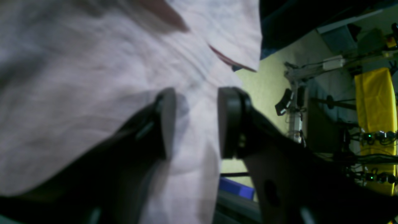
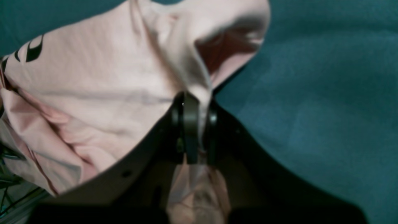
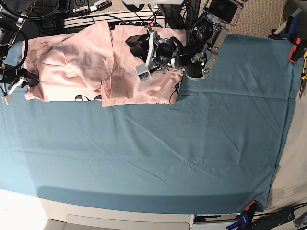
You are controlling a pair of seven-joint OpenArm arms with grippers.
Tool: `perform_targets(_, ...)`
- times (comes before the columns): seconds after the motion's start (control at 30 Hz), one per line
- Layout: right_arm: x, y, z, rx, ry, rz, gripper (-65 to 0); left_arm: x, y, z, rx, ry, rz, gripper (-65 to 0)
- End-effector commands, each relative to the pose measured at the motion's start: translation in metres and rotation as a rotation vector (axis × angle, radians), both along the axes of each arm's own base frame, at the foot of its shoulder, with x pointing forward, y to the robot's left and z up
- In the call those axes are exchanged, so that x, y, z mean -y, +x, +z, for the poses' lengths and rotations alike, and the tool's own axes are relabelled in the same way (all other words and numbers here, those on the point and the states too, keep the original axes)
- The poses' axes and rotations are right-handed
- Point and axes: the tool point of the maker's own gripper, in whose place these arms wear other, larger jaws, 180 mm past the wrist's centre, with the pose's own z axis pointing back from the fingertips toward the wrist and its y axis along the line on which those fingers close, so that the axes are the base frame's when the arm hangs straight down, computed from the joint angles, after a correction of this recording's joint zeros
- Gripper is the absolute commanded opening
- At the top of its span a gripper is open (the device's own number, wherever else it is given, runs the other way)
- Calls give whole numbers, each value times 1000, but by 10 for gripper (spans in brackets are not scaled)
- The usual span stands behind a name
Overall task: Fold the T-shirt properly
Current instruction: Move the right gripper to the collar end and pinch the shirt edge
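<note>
at the far left of the base view the right end effector sits at the left edge of the t-shirt, raised above the teal cloth that covers the surface. its own wrist view shows the two jaws pressed together on a pinched ridge of pale pink fabric, with more cloth bunched below them; a bit of black lettering shows at the upper left of that view, and teal cloth fills the right side.

the t-shirt lies crumpled along the far edge of the surface, in the left half, with one panel folded over so that a straight fold line runs down its middle. black lettering peeks out along its near edge.

to the right of the fold, the left end effector lies over the shirt's right part. in the left wrist view its jaws stand apart at a middling gap, with pink fabric behind and between them, not gripped.

clamps hold the cloth at the far right edge.
</note>
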Motion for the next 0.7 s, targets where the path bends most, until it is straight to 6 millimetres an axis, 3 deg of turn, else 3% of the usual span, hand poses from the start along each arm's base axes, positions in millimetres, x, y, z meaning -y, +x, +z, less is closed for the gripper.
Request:
perform_targets(0.0, 0, -10, -3, -56, -1, 17, -650, 7, 6, 14, 22, -55, 8, -409)
perform_targets(0.37, -38, 41, 48, 278, 318, -62, -650, 7, 6, 14, 22, -55, 8, -409)
perform_targets(0.67, -39, 44, 51, 294, 340, -71, -650, 7, 6, 14, 23, -55, 8, -409)
